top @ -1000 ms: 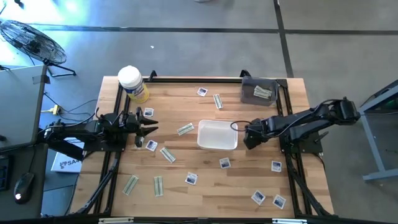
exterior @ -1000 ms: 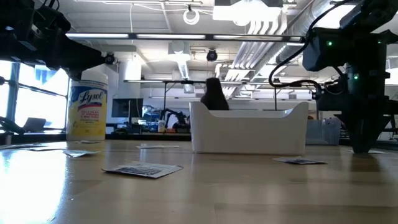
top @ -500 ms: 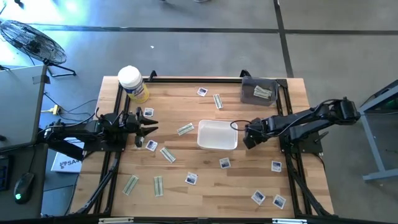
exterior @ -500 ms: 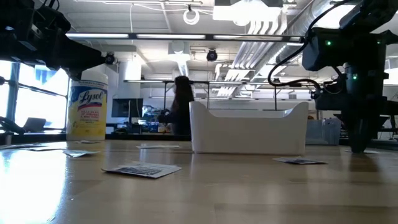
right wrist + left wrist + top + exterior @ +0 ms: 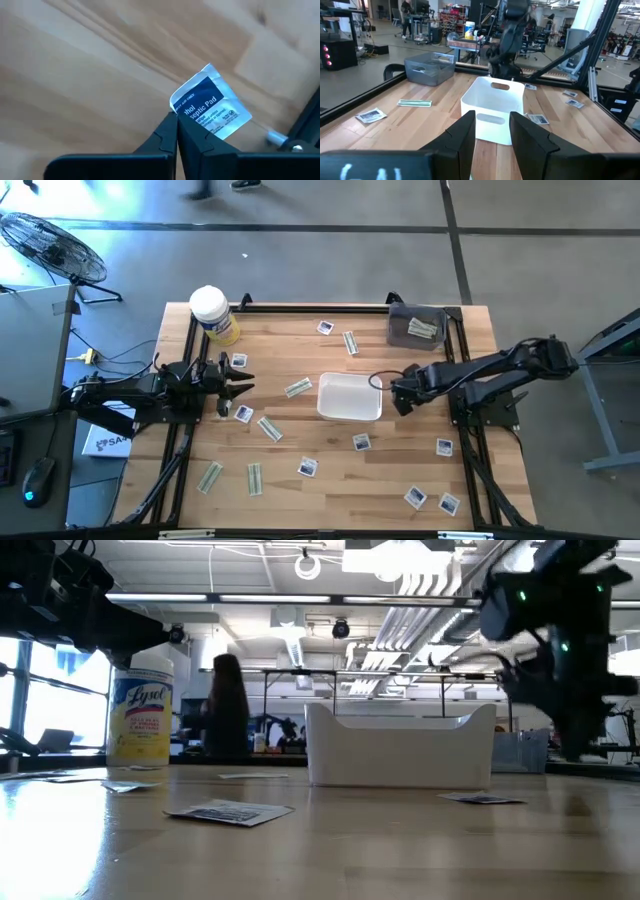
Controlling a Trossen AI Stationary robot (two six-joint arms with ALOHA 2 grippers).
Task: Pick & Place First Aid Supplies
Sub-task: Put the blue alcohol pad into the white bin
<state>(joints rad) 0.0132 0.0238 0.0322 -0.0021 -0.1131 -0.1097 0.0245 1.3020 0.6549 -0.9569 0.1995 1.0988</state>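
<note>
While the right fingers pinch a square white packet with dark-blue print above the wooden desk, just beside the white plastic tray, the left fingers wait apart.

Table: light wood planks, black frame rails at the edges. Tray: plain white, no print. Square packets, e.g. one near the front edge: white w/ dark-blue print. Packet in the right wrist view: white foil, dark-blue block w/ white lettering, small dark print below. Strip packets, e.g.: pale greenish-white. Canister: yellow body, white lid; label blue w/ white script above, yellow below. Bin at the far right corner: grey, see-through. Both arms, left gripper & right gripper: black. Floor: grey concrete w/ dark seam lines.
</note>
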